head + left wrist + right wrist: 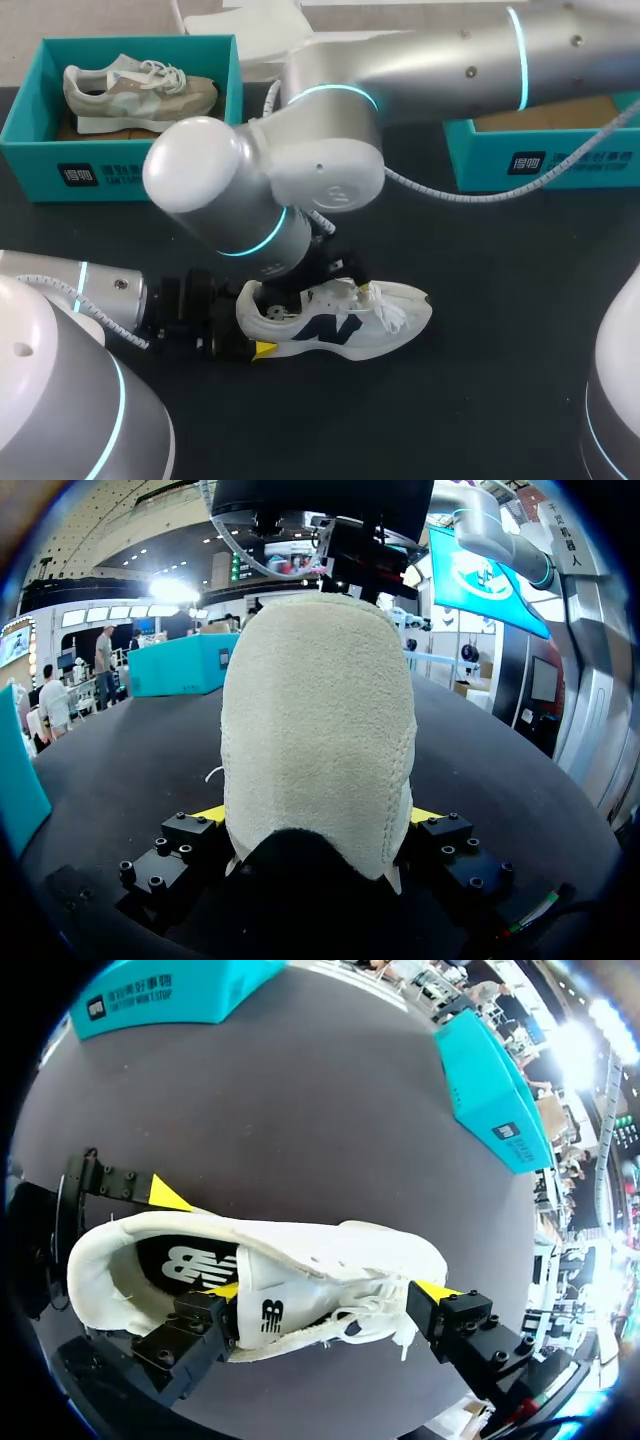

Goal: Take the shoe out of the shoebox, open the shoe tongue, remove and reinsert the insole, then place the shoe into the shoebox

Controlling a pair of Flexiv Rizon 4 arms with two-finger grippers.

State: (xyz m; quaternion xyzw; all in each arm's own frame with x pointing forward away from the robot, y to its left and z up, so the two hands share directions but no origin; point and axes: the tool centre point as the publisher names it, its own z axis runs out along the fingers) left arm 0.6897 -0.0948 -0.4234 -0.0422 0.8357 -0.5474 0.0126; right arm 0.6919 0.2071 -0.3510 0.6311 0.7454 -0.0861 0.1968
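White sneaker (340,320): upright on the black table (480,400), well apart from the teal shoebox (540,165). Probably light with a soft upper, stiffest at heel and sole, so grip there. Left gripper (315,825) pinches the heel from both sides; right gripper (330,1295) is spread, straddling the tongue and laces.

The white sneaker (340,320) with a navy logo on its side stands on its sole on the black table (500,400), apart from both boxes. Its laces (390,312) are loose. Inside it lies the black insole (190,1260), just behind the white tongue (268,1310). One open teal shoebox (120,170) holds a beige sneaker (140,90). A second teal shoebox (560,160) stands well apart from it.
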